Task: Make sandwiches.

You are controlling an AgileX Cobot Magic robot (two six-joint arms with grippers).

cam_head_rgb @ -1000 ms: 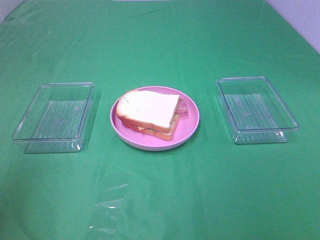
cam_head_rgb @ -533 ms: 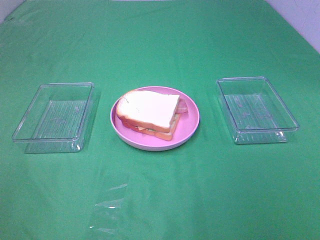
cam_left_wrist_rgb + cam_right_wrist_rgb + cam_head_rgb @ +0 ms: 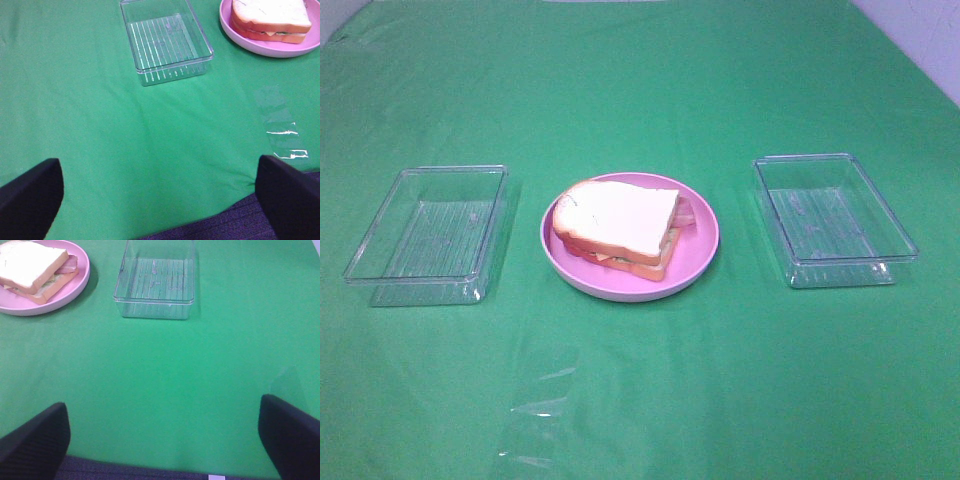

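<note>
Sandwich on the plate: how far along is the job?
Done: one sandwich sits assembled on the pink plate, bread on top, bacon and cheese showing at its edges. In hand: nothing; both grippers are open and back from the plate. Left: apparently nothing, since both clear trays, left and right, are empty.

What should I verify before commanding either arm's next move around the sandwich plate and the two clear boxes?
1. Sandwich assembled on the pink plate, bread on top: ok.
2. Stack squareness: bacon sticks out at one side: not ok if a tidy stack is wanted.
3. Left clear box has nothing in it, upright: ok.
4. Right clear box has nothing in it, upright: ok.
5. Left gripper open, holding nothing, back from the boxes: ok.
6. Right gripper open, holding nothing: ok.
</note>
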